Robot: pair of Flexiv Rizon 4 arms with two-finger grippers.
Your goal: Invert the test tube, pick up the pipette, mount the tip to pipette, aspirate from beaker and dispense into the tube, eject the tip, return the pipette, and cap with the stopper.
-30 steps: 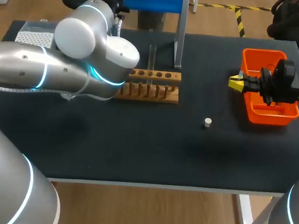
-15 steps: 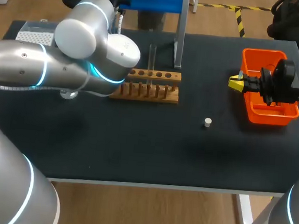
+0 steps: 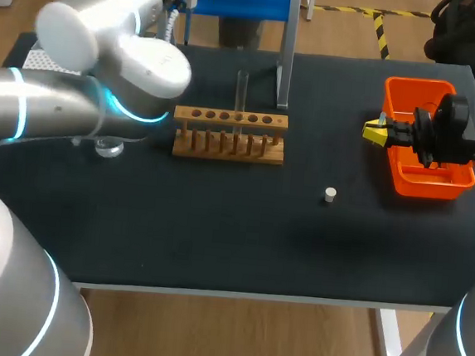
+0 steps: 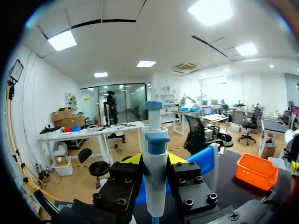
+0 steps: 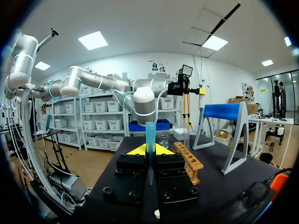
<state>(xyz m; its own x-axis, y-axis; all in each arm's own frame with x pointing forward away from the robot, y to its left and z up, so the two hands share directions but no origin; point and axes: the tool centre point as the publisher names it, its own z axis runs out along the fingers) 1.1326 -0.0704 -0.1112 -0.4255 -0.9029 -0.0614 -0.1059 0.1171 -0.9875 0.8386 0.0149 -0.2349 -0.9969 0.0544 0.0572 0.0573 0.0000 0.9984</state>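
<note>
My left gripper [image 4: 155,159] is shut on the white and blue pipette [image 4: 155,177], which stands upright between its yellow fingertips; in the right wrist view this pipette [image 5: 202,100] hangs high over the table's far end. My right gripper [image 3: 377,133] hovers beside the orange bin, shut on a thin blue pipette tip [image 5: 150,135] that stands upright between its fingertips. The clear test tube [image 3: 241,91] stands upright in the wooden rack [image 3: 229,136]. A small white stopper [image 3: 329,194] lies on the black table. The glass beaker [image 3: 107,147] stands under my left arm.
The orange bin [image 3: 426,157] sits at the right, under my right wrist. A blue-topped pipette stand [image 3: 288,32] rises behind the rack. A tip box [image 3: 44,58] lies at the back left, partly behind my left arm.
My left arm has swung up and back to the left with the pipette, uncovering the rack's left end. The right arm has not moved.
</note>
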